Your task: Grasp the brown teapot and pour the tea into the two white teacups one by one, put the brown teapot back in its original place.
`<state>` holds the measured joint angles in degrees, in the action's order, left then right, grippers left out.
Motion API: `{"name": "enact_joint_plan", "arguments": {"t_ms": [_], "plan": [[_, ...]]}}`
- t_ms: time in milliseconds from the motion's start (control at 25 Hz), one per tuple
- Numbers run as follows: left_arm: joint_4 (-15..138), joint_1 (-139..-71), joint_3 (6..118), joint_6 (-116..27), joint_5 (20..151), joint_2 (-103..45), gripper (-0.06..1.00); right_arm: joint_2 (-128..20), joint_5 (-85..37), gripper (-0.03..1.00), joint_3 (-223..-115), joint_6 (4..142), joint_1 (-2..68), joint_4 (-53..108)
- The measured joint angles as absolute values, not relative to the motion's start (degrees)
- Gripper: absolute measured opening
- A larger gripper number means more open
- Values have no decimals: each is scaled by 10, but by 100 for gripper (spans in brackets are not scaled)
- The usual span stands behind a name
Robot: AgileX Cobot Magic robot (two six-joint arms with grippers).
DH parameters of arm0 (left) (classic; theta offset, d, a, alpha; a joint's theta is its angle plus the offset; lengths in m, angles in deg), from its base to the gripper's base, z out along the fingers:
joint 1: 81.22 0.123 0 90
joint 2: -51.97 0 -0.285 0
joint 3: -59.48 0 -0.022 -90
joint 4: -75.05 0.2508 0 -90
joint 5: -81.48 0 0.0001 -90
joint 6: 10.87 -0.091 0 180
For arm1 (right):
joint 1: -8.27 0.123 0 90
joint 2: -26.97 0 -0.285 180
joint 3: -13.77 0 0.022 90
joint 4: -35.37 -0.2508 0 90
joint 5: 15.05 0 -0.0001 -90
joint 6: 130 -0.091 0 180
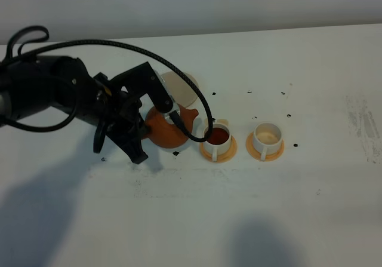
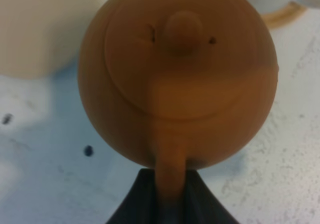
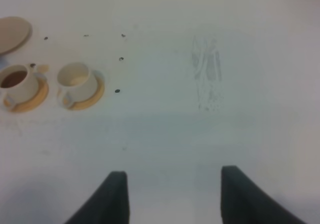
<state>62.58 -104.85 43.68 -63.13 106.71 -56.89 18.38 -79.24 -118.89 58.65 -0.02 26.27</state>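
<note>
Brown teapot (image 2: pixel 177 78) fills the left wrist view, its loop handle clenched in my left gripper (image 2: pixel 170 196), dark fingers (image 2: pixel 135 209) on both sides of it. Lid knob faces that camera, two small dark marks on the lid beside it

From high up the pot sits tilted between the cream saucer (image 1: pixel 184 83) and the filled cup (image 1: pixel 218 137), spout toward that cup but short of its rim. Can't tell if the pot touches the tabletop (image 1: pixel 310 207). My arm's black cable (image 1: pixel 119 45) arcs over the pot and bends back at the filled cup's left edge to a plug on the arm, an arm link covers part of the cream saucer. Empty cup (image 1: pixel 267 137) stands just beside the filled one, farther from the pot, each on one of the orange saucers (image 1: pixel 218 157). Dark specks scattered round them, scuff mark (image 1: pixel 364 123) far right

Right wrist view shows both cups, dark tea in one, cream inside the other, plus the cream saucer's edge, no pot. Right gripper (image 3: pixel 174 176) shows only there, jaws spread, nothing between, well apart from the cups
</note>
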Motion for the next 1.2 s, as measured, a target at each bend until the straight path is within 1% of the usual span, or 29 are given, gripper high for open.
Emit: {"name": "enact_joint_plan", "arguments": {"t_ms": [320,720,1200], "plan": [[600,-1049,390,-624,1011,-577,9,184,-792,42,-1189,586,0,263],[582,-1049,379,-622,986,-600,9,184,-792,42,-1189,586,0,263],[582,-1044,384,-659,985,-535,9,184,-792,42,-1189,586,0,263]]}}
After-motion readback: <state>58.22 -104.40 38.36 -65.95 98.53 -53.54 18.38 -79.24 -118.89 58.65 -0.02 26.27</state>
